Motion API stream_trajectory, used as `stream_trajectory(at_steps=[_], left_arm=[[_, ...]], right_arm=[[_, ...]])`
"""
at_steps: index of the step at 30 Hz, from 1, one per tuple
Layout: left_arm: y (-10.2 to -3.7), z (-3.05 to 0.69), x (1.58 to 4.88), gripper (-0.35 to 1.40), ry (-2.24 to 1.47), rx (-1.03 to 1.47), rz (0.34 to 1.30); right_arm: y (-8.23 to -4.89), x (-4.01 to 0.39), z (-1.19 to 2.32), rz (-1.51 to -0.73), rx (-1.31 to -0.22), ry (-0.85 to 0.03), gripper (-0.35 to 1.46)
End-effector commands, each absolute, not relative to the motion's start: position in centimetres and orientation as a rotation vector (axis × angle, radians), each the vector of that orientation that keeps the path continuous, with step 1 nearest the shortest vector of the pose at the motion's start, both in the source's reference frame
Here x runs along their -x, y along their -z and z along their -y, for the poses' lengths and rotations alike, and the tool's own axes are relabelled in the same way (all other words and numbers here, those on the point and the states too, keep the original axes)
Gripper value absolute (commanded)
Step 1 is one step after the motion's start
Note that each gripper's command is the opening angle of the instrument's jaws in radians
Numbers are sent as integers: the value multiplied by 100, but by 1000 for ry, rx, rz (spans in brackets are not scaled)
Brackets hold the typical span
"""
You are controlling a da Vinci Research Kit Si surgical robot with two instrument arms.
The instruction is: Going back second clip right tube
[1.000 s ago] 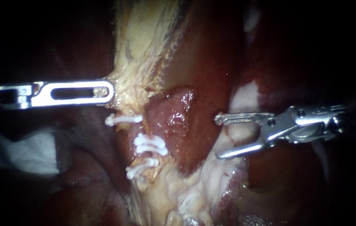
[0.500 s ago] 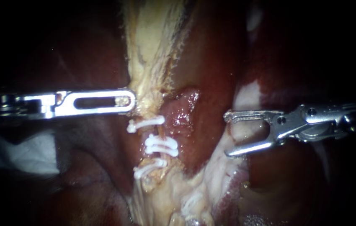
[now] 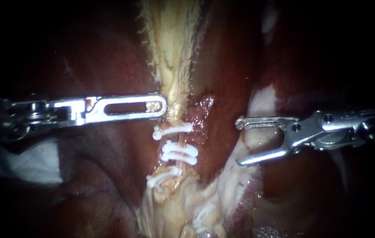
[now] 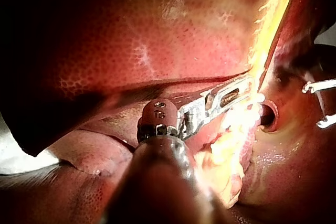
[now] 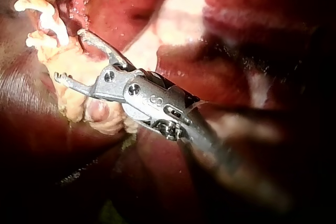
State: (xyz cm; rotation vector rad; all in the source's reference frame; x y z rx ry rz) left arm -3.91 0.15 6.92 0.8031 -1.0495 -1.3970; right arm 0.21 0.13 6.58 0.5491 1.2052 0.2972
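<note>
Pinching pale tissue strand [image 3: 172, 57] with left instrument [image 3: 163, 105] jaws, just above white clips [image 3: 178, 152] stacked across the tube [image 3: 180, 142]. Holding right instrument [image 3: 238, 143] jaws spread, empty, well apart from clips.

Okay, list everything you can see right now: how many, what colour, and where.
liver: one, dark red, filling the background
pale tissue: one strand, yellowish, running down the middle
clips: at least three, white, across the pale tissue just below the left instrument's tip
cloth: one patch, white, lower left, under the left instrument's shaft
left instrument: one, silver, from the left, jaws shut on the pale tissue
right instrument: one, silver, from the right, jaws open and empty, clear of the clips
</note>
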Motion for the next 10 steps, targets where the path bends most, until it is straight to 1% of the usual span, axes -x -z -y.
stream_trajectory(at_steps=[1,10], left_arm=[[-692,-15,391,-35,1396,-805,1050],[-691,-15,391,-35,1397,-805,1050]], right_arm=[[-658,-21,-13,-1205,-549,-297,60],[-656,-21,-11,-1207,-546,-301,60]])
